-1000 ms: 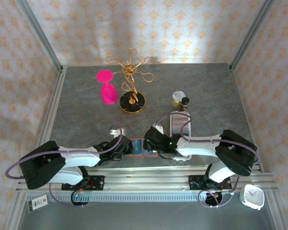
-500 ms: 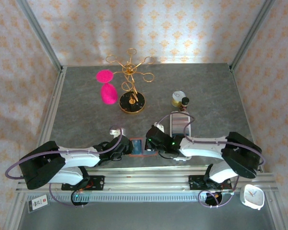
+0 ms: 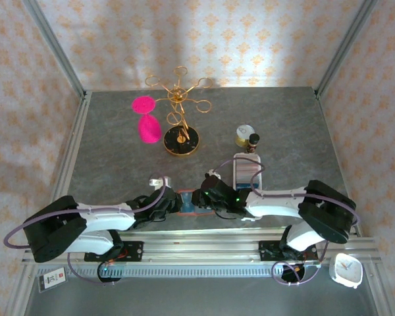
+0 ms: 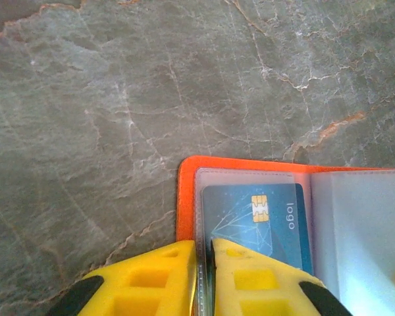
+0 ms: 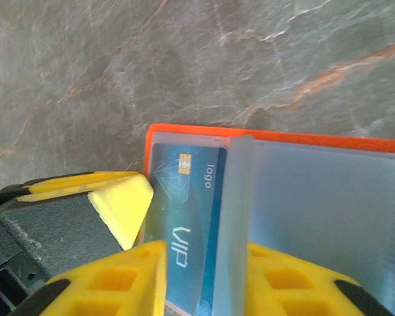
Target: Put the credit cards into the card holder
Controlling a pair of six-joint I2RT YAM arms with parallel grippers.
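Left gripper (image 4: pixel 203 266) was pinched on the open card holder (image 4: pixel 243 164) edge near the table (image 3: pixel 283 125) front, teal card (image 4: pixel 247 227) pocketed; right gripper (image 5: pixel 207 280) sat spread around its clear flap (image 5: pixel 234 197)

My left arm (image 3: pixel 105 214) and right arm (image 3: pixel 276 197) stretch low and inward, wrists almost meeting. Left end effector (image 4: pixel 204 253) pinches the orange-red folding card holder (image 4: pixel 186 197) at its edge; right end effector (image 5: pixel 207 263) stands parted.

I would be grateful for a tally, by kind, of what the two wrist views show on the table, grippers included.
Card holder: 1
Blue card: 1
Grippers: 2 (left gripper, right gripper)
Total: 4
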